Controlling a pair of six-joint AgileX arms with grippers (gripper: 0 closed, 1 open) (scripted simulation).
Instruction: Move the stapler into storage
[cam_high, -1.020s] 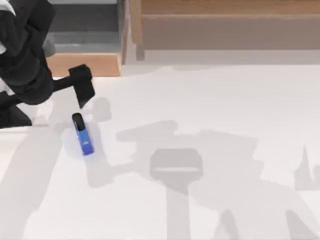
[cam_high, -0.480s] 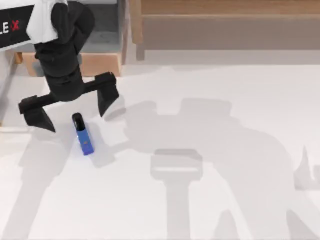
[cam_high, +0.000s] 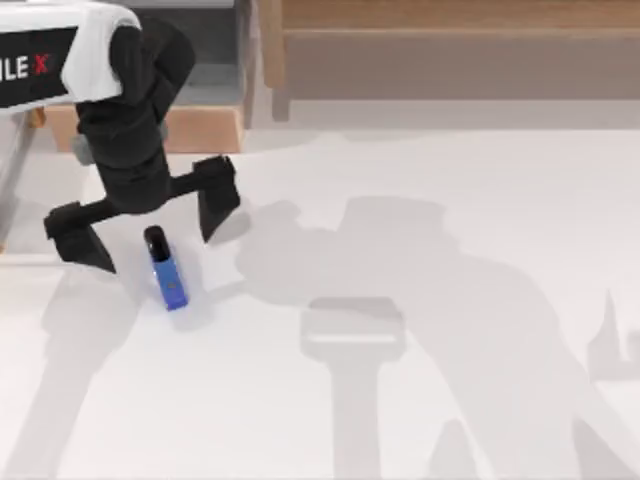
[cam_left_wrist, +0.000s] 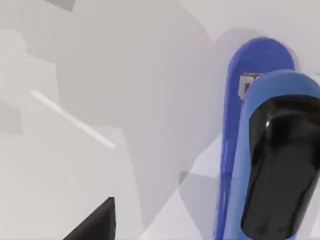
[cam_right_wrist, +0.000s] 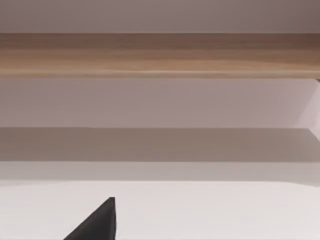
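The stapler (cam_high: 166, 269) lies flat on the white surface (cam_high: 420, 400) at about nine o'clock in the top view, its black rounded end toward twelve o'clock and its blue body running toward six. The left gripper (cam_high: 143, 231) hangs over that black end with its two fingers spread wide: one fingertip (cam_high: 215, 205) stands at the stapler's two o'clock, the other at its ten o'clock, and neither touches it. The arm's white casing with lettering runs in from the frame's ten o'clock corner.

At the far edge of the surface, the top view takes in a wooden cabinet (cam_high: 450, 60) spanning twelve to two o'clock, with a grey-lined wooden drawer (cam_high: 190, 90) just beside it at eleven o'clock.

The left wrist view brings the stapler (cam_left_wrist: 260, 145) close, showing its blue base under the upper arm and the glossy black inset on top, plus one dark fingertip (cam_left_wrist: 97, 225).

The right wrist view looks at the wooden cabinet edge (cam_right_wrist: 160, 55) with a black fingertip (cam_right_wrist: 97, 225) in front; whether the right gripper is spread or pressed together cannot be told.
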